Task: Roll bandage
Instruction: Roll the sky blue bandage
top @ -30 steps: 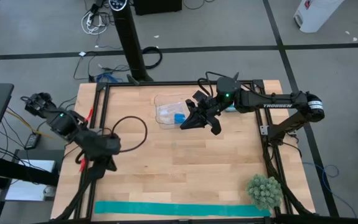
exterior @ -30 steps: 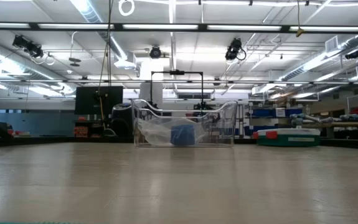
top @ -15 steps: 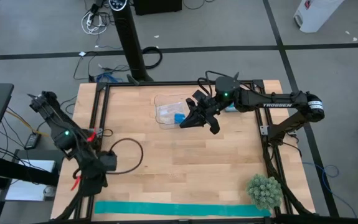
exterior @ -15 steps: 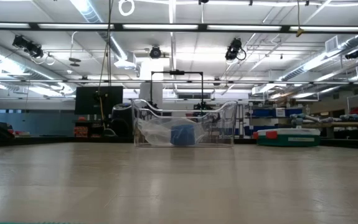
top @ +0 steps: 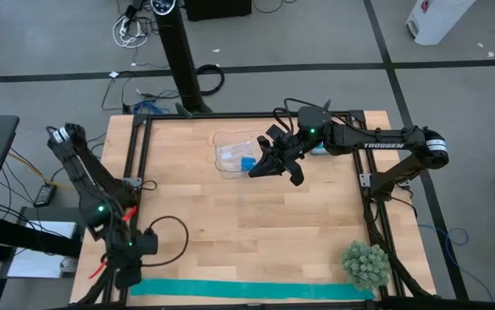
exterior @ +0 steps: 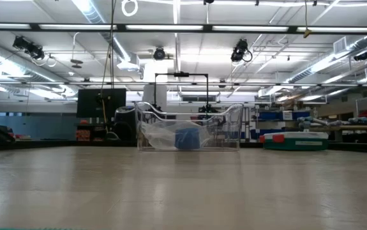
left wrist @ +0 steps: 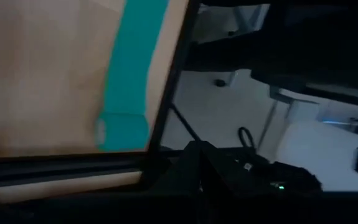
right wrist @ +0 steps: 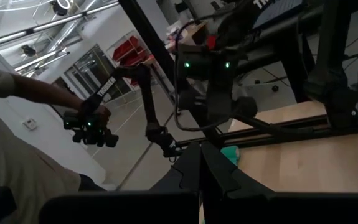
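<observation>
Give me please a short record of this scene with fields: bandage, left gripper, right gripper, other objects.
bandage: teal bandage, unrolled flat along the table's near edge
left gripper: left gripper shut, at the strip's left end, holding nothing visible
right gripper: right gripper shut, waiting near the clear container
other objects: blue roll inside the container; green plant at the near right corner

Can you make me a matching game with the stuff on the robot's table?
Things:
1. bandage
2. spiky green ball
3. clear plastic tub
4. left gripper

Places:
A. beside the right gripper
B. stretched flat along the table's near edge
C. over the strip's left end
D. near right corner

Pairs: 1-B, 2-D, 3-A, 4-C
</observation>
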Available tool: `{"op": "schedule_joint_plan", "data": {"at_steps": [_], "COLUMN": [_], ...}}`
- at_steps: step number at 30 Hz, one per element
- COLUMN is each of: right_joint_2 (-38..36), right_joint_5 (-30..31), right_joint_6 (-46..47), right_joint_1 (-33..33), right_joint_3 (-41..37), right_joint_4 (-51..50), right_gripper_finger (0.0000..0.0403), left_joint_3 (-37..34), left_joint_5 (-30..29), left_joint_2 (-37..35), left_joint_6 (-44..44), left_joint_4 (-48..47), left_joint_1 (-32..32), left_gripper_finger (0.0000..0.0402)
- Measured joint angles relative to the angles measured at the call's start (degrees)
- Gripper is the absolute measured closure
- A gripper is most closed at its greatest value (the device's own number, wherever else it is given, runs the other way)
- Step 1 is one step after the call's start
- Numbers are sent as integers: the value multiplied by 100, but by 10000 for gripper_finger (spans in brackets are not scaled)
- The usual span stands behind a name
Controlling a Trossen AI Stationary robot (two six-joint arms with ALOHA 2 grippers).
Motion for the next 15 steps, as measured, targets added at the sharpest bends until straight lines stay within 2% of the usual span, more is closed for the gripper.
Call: {"op": "schedule_joint_plan", "data": {"at_steps": [8, 15], "right_joint_2": [0, 0], "right_joint_5": [0, -2], "right_joint_6": [7, 9], "right_joint_1": [0, 0], "right_joint_3": [0, 0], "right_joint_4": [8, 11], "right_gripper_finger": [403, 403], "left_joint_3": [-695, -953], "left_joint_5": [202, 231], "left_joint_2": [228, 448], "left_joint_6": [-1021, -1670], "left_joint_4": [967, 1348], "left_joint_1": [-418, -679], "left_gripper_finger": [382, 382]}}
